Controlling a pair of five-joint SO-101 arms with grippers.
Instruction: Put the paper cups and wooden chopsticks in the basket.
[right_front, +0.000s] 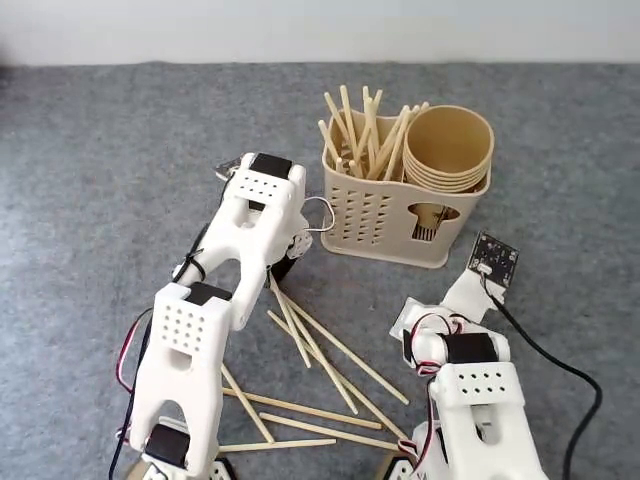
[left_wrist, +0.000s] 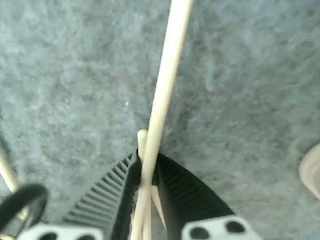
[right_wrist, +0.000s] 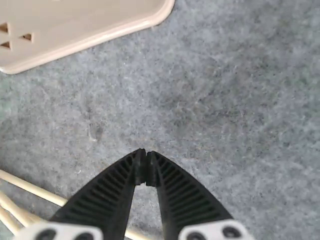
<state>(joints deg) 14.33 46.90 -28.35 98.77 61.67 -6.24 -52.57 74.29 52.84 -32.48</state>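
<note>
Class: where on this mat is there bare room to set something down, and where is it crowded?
Free: the mat left of the basket and beyond the arms, and the mat right of the basket. Crowded: loose chopsticks between the arms.

Premises present as a robotics test bench: grey felt mat (right_front: 80, 150) over the table, plain white wall (right_front: 300, 30) behind, exposed wiring (right_front: 560, 363).
</note>
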